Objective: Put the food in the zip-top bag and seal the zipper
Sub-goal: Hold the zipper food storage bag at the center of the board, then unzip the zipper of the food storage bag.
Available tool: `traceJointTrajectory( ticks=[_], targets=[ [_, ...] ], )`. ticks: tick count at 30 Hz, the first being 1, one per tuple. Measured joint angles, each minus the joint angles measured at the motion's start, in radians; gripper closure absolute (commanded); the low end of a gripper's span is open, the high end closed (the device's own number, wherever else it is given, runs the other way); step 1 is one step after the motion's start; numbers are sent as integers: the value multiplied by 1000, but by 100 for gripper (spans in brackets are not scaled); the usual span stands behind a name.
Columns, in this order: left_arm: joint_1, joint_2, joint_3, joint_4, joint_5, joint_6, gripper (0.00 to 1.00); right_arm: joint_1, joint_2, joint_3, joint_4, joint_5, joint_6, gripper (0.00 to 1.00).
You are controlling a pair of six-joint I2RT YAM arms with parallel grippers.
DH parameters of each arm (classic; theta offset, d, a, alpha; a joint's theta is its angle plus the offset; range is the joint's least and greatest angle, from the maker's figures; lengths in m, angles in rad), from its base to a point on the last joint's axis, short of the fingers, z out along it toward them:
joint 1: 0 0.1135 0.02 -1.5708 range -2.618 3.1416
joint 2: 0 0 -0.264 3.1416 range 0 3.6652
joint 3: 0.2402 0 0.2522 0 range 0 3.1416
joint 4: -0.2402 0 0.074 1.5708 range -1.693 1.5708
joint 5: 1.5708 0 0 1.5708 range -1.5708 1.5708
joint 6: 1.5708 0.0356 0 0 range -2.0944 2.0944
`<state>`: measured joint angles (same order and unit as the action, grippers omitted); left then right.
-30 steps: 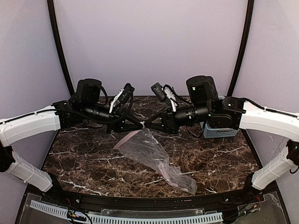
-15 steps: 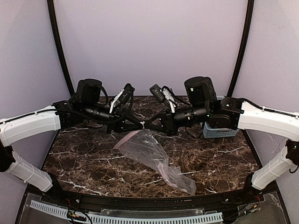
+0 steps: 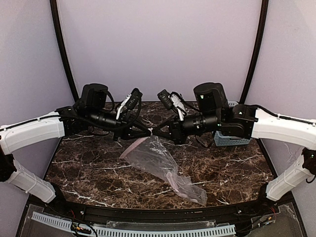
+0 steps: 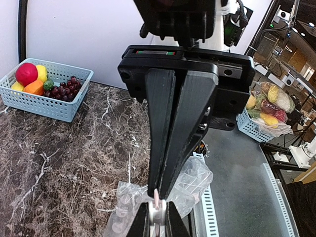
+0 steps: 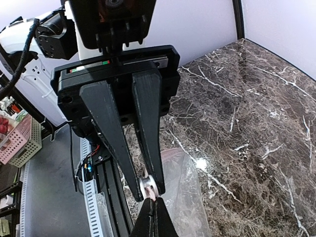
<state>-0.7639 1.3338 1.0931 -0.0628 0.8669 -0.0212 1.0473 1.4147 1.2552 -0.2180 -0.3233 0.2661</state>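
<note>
Checking my margins first: open marble counter [image 3: 89, 168] runs from 7 through 9 o'clock and again toward 4 o'clock, while the light-blue basket [image 3: 232, 140] sits tight in the 2 o'clock corner beside my right arm. The zip-top bag [image 3: 163, 160] drapes from mid-counter down toward 5 o'clock, its tail ending close to the front edge. Both grippers meet tip to tip at the bag's upper end. The left gripper [image 5: 148, 190] is narrowed onto the zipper [image 4: 156, 200], and the right gripper [image 4: 159, 190] is clamped fully on the same strip just beside it. The food [image 4: 47, 84] lies in the basket, well apart from the bag, off toward 3 o'clock from the pinch. Against the earlier frame, my right arm has slid slightly toward 9 o'clock, closing the gap between the grippers — the bag's drape looks unchanged.
</note>
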Motion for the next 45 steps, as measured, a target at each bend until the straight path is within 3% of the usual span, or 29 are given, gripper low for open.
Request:
traceJointTrajectory(
  ticks=[15,45],
  targets=[
    [2,23,4,6,-45,0,99,53,-13,-30,18,250,-37,100],
    [3,37,4,23,-71,0,99,60,-27,-44,28,426,-25,100]
  ],
)
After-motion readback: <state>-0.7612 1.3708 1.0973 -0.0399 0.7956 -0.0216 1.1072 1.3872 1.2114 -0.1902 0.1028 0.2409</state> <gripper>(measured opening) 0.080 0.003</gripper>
